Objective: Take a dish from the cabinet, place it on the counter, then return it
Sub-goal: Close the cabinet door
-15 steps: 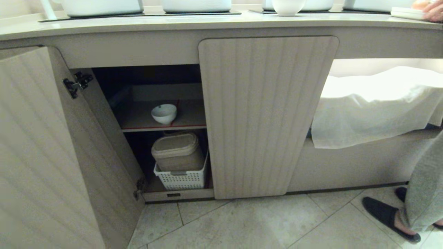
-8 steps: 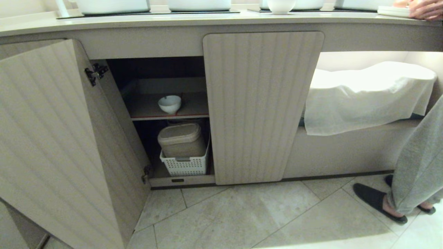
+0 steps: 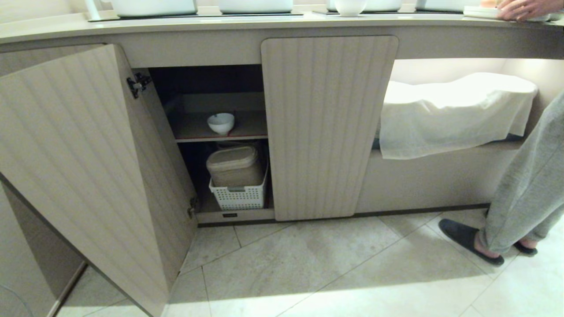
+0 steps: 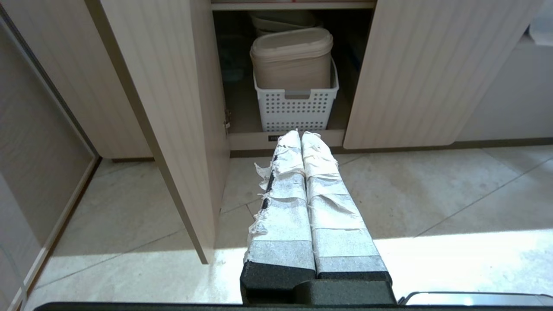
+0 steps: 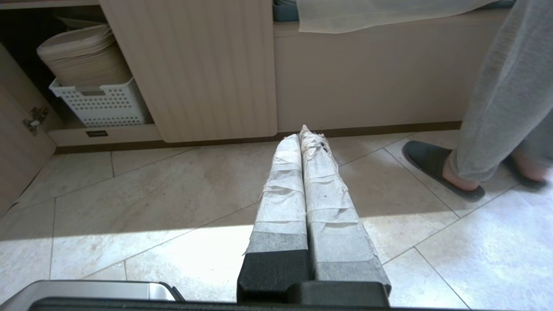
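Sitting upright on the red-edged shelf [image 3: 220, 137] inside the cabinet [image 3: 328, 127], toward the shelf's left half and set back from its front lip: the dish [image 3: 220, 123], a small white bowl, untouched and well apart from either gripper. Below it, a lidded beige container [image 3: 234, 166] in a white perforated basket [image 3: 239, 197] on the cabinet floor.

Likely to go wrong on the way in: clipping the open door [image 3: 88, 167], swung wide on the left and standing close beside the path to the shelf; knocking the closed ribbed door just to the right of the opening; or striking the shelf's front lip by coming in too low. Risk too of nudging the round, smooth bowl deeper into the dark interior instead of catching its rim, and of a glazed rim slipping from taped pads. On the counter [image 3: 264, 24], other white ware along the back and a person's hand [image 3: 524, 9] at the far right, with legs and slippers beside the unit, so crowding there needs watching at set-down.

Left gripper [image 4: 301, 134]: low, held level, aimed at the basket rather than the shelf above, taped fingers pressed together, empty. Right gripper [image 5: 307, 133]: likewise low over the floor tiles, pointing at the closed door's foot, fingers pressed together, empty. Neither arm showing in the head view.
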Motion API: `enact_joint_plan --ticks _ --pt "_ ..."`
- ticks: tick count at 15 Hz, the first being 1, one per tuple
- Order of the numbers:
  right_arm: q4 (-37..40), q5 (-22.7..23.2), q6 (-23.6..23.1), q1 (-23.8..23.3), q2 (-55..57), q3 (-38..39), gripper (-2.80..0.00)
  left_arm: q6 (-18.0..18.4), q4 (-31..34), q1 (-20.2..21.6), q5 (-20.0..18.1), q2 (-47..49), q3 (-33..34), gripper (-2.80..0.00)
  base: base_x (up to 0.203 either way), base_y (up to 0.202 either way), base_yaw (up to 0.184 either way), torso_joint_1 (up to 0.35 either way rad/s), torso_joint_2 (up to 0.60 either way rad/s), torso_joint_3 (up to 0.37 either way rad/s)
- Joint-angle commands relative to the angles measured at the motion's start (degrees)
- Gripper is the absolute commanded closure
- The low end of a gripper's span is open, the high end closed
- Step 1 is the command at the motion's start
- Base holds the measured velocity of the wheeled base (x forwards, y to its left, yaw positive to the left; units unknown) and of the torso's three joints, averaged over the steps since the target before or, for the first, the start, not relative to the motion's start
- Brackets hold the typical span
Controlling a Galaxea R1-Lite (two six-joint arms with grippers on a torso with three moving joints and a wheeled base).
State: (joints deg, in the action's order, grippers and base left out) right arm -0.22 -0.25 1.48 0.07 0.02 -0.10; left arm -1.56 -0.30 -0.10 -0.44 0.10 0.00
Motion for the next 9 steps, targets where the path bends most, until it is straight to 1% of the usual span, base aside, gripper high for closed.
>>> enact_joint_plan --ticks 1,9 --pt "-0.04 -0.01 0.02 0.01 0.06 0.01 0.00 -0.02 -0.05 0.01 0.00 0.08 0.00 0.00 0.000 0.000 0.000 0.000 0.00 0.000" --pt "-0.04 -0.01 0.02 0.01 0.06 0.01 0.00 -0.11 -0.05 0.01 0.00 0.08 0.00 0.00 0.000 0.000 0.000 0.000 0.00 0.000"
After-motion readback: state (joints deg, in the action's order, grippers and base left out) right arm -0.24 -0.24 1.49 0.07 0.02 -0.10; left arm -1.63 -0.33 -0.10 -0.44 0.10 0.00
